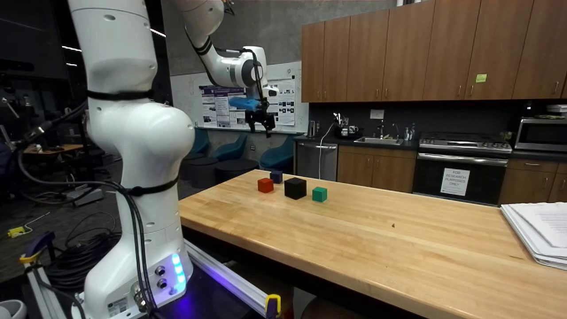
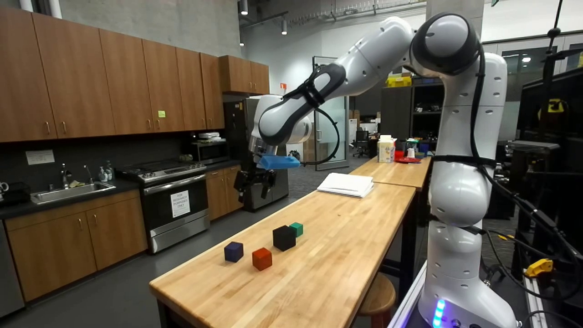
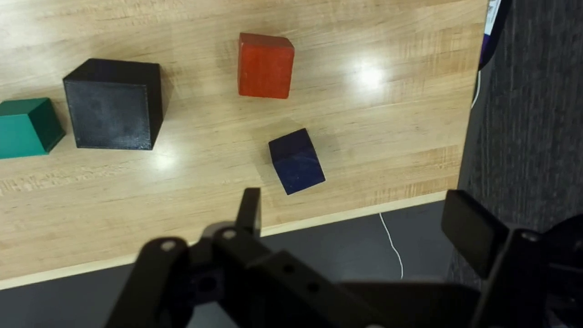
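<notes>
Spread and empty, the fingers (image 3: 471, 228) look pre-grasp (alignment is unclear); reaching the navy cube (image 3: 297, 164) would call for descent.

Upper wood cabinets (image 1: 407, 53), black-doored oven (image 1: 485, 177), metal sink (image 2: 75, 196), teal chairs (image 1: 277, 155), grey concrete wall (image 1: 270, 29), dark floor (image 2: 95, 291)

A table (image 2: 319, 255) carries a red cube (image 2: 262, 259), navy cube (image 2: 233, 252), black cube (image 2: 284, 238), green cube (image 2: 297, 229) and papers (image 2: 346, 184).
</notes>
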Robot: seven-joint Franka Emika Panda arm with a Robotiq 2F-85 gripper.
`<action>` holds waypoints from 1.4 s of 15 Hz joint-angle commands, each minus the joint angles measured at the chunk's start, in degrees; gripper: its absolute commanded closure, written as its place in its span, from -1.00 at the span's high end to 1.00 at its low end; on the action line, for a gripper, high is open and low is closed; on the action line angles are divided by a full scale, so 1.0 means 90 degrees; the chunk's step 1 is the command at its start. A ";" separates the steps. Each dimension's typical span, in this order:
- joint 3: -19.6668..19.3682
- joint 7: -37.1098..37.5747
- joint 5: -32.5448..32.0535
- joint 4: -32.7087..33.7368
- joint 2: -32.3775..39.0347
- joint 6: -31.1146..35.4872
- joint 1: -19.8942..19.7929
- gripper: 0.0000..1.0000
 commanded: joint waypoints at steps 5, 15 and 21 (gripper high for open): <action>-0.0098 -0.0546 -0.0715 0.1549 0.1676 -0.0374 0.0165 1.00; -0.0249 -0.1485 -0.1177 0.2922 0.3210 -0.0887 0.0236 1.00; -0.0309 -0.1807 -0.1315 0.3333 0.3870 -0.0918 0.0342 1.00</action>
